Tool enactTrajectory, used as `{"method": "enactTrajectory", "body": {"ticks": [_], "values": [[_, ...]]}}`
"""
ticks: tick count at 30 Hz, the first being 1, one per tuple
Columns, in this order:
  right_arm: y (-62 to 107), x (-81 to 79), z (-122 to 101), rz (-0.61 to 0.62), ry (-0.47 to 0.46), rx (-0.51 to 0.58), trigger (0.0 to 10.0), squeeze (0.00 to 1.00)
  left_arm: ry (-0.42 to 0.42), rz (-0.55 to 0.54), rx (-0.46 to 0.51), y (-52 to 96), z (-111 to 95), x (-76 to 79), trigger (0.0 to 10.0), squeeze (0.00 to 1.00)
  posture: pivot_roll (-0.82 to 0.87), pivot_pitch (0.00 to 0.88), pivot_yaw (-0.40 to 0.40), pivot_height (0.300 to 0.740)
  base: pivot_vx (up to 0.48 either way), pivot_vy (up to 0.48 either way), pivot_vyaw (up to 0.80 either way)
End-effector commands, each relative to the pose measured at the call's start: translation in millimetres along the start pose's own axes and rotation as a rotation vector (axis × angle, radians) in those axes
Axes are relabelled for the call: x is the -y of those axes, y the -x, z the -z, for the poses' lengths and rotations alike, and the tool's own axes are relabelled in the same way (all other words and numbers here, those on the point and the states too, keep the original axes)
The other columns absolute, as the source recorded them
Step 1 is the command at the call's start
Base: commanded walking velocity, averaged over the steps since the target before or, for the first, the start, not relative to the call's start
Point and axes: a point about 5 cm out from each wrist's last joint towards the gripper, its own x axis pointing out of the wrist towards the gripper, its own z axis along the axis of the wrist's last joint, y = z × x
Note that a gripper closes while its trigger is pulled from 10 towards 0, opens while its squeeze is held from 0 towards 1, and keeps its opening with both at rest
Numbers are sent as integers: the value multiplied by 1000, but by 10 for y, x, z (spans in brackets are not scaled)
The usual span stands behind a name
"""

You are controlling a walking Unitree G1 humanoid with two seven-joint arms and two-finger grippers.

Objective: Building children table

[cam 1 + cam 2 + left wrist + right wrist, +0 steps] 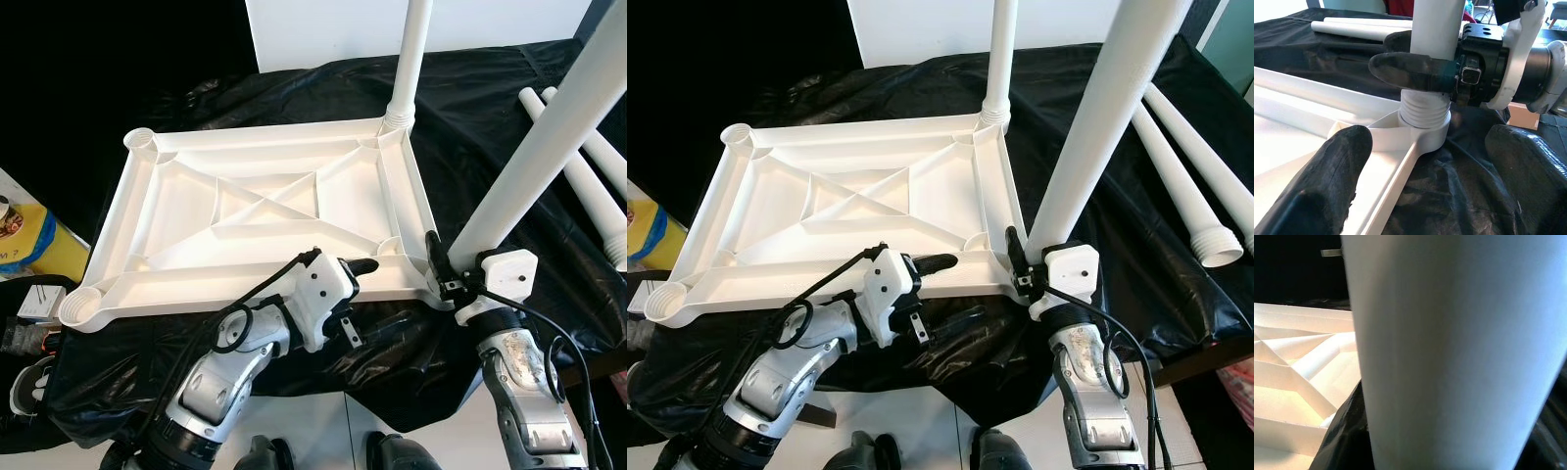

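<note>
The right gripper (438, 262) is sitting nearest the camera, its black fingers (1415, 71) pinching the lower end of a white table leg (534, 162) just above the threaded collar. That collar is resting in the near right corner socket (1422, 134) of the upturned white tabletop (265, 211), which is lying ribbed side up on black plastic sheeting (470, 98). The leg's long axis is about upright in the socket, and the leg already fitted (409, 59) at the far right corner is standing straight. The coming move seems to follow from that: the leg probably needs turning in the socket to run the thread in.

The left gripper (355, 266) is reaching in along the near edge of the tabletop, its fingers spread and holding nothing, just beside the same corner. It looks placed to steady the frame. Two spare legs (1190, 166) are lying on the sheeting well off to the right, and the two left sockets (145, 143) are not yet filled.
</note>
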Motion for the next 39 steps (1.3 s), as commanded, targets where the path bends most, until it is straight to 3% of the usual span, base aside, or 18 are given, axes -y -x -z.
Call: {"method": "enactTrajectory", "body": {"ticks": [1, 11, 14, 22, 39], "values": [[115, -45, 220, -29, -13, -114, 10000, 0, 14, 46, -12, 7, 24, 51, 10000, 0, -154, 181, 74, 740, 0, 0, 0], [150, -72, 306, -93, 5, -118, 10000, 0, 12, 50, -13, 0, 3, 38, 10000, 0, -159, 181, 80, 740, 0, 0, 0], [158, -76, 343, -95, -35, -141, 10000, 0, 12, 52, -14, 1, -2, 40, 10000, 0, -159, 182, 80, 740, 0, 0, 0], [149, -38, 392, -45, -145, -183, 10000, 0, 15, 53, -14, 10, -10, 57, 10000, 0, -154, 183, 79, 740, 0, 0, 0], [166, 3, 494, 92, -229, -263, 10000, 0, 17, 48, -20, 24, -10, 51, 10000, 0, -147, 185, 74, 740, 0, 0, 0]]}}
